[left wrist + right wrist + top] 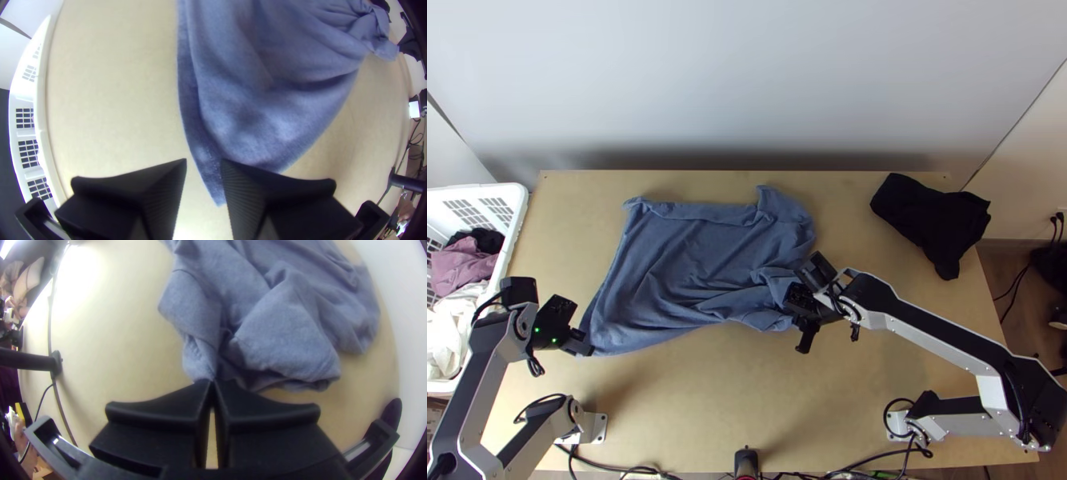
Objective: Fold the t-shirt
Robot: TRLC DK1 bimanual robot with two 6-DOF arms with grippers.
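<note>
A white laundry basket [517, 212] stood at the left side of the worktop [699, 400], with mauve cloth [461, 268], black cloth [487, 238] and white cloth [449, 324] heaped loosely inside. Out on the wood lay the blue t-shirt [691, 256], spread but rumpled, bunched toward the right. The left end effector [582, 346] had its fingers parted at the near left corner; the right end effector [793, 302] was pinched together on the bunched side.

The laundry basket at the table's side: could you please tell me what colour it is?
The laundry basket is white, seen best in the top view.
</note>
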